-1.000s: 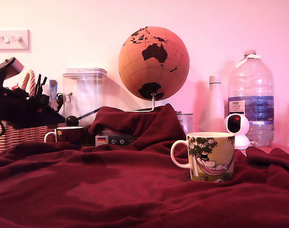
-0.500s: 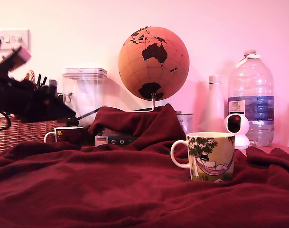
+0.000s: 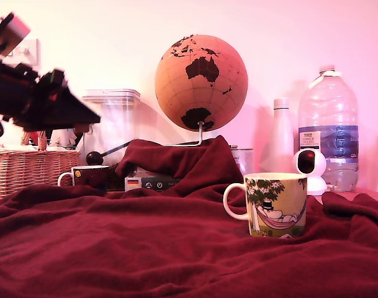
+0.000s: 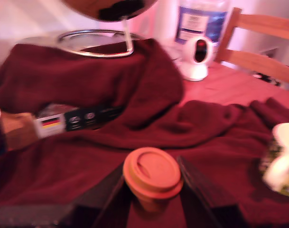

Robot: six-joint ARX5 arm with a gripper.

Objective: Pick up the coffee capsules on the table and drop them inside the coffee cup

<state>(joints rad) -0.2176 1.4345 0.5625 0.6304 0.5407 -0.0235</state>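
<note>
Coffee capsule [image 4: 152, 176], the brown one, sits pinched between the two dark jaws of the gripper [image 4: 152, 190], flat rimmed end facing the wrist camera. So one pick looks done, the drop not yet. At the exterior view's far left the arm is raised above the wicker basket [image 3: 24, 169] and the small dark mug [image 3: 89, 176], well apart from the coffee cup [image 3: 274, 205], which stands on the red-blanketed table [image 3: 145, 248] toward the exterior view's right (near side, handle pointing left in that view). Whether anything already lies inside the cup cannot be told; its interior is hidden. No cream capsule shows anywhere on the blanket. Remaining, by my reading: carry across to the cup, release, then find the second capsule.
</note>
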